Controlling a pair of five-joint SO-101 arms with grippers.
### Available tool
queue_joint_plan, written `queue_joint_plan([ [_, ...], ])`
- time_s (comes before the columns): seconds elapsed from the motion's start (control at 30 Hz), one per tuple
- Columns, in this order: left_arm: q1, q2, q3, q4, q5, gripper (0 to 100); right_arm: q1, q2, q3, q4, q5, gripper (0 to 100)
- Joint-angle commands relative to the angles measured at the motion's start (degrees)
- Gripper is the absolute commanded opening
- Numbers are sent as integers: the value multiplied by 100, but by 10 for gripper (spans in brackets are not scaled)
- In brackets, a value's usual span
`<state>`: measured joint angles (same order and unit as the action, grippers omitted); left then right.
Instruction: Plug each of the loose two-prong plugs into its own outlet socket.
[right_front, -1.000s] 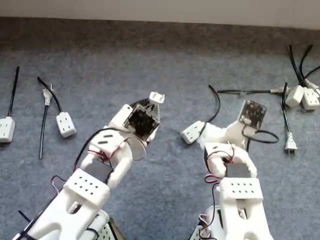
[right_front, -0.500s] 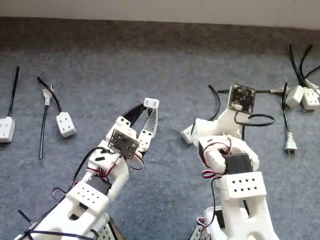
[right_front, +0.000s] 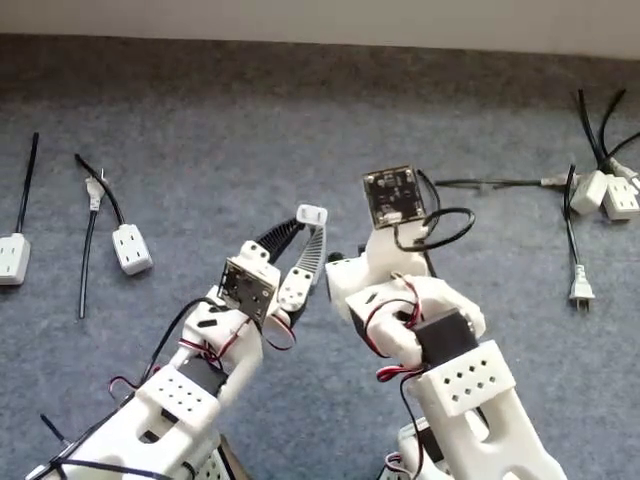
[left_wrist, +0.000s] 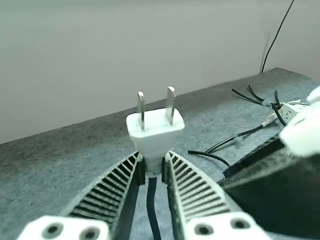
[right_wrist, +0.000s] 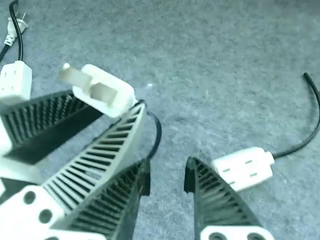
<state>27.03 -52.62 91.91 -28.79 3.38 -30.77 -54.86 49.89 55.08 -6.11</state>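
My left gripper (left_wrist: 152, 167) is shut on a white two-prong plug (left_wrist: 154, 127), held off the carpet with its prongs pointing up. In the high view this plug (right_front: 311, 213) sits at the tip of the left gripper, mid-table. My right gripper (right_wrist: 166, 176) stands open with nothing between its fingers, close beside the left gripper's fingers (right_wrist: 107, 145) and the held plug (right_wrist: 102, 91). A white outlet socket (right_wrist: 245, 167) on a black cable lies on the carpet just beyond one right finger. The right arm (right_front: 395, 270) covers it from above.
On the left lie a socket (right_front: 131, 248), a small plug (right_front: 93, 188) and another socket (right_front: 12, 258). At the far right are joined plug-and-socket pairs (right_front: 605, 192) with black cables and a loose plug (right_front: 580, 290). Grey carpet (right_front: 250, 120) runs to the back wall.
The right arm has swung left, toward the left gripper, and now covers the middle socket. The left gripper turned slightly, still holding the plug.
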Motion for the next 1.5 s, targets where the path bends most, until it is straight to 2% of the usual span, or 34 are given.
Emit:
queue_joint_plan([
  [0.0, 215, -57, -22, -114, -9, 5, -180, -119, -532, 22, 141, 121],
  [0.13, 189, -57, -22, -114, -18, 5, -163, -127, -708, 57, 158, 120],
  [0.23, 180, -48, -22, -114, -26, 5, -171, -145, -1015, 462, 167, 119],
  [0.37, 286, -48, -22, -114, -484, 5, -180, -92, -1332, 637, 176, 119],
  [0.53, 593, -110, 136, -141, -571, 5, -154, 119, -884, -110, 176, 119],
  [0.63, 549, -110, 119, -149, -571, 5, -57, 435, -646, -462, 185, 119],
  [0.8, 251, -110, 101, -149, -545, 5, 374, 892, -602, -497, 185, 119],
  [1.07, 242, -119, 101, -158, -545, 5, 910, 1490, -409, -1103, 185, 119],
  [1.47, 233, -119, 92, -158, -545, 6, 1007, 2141, -365, -1323, 185, 119],
])
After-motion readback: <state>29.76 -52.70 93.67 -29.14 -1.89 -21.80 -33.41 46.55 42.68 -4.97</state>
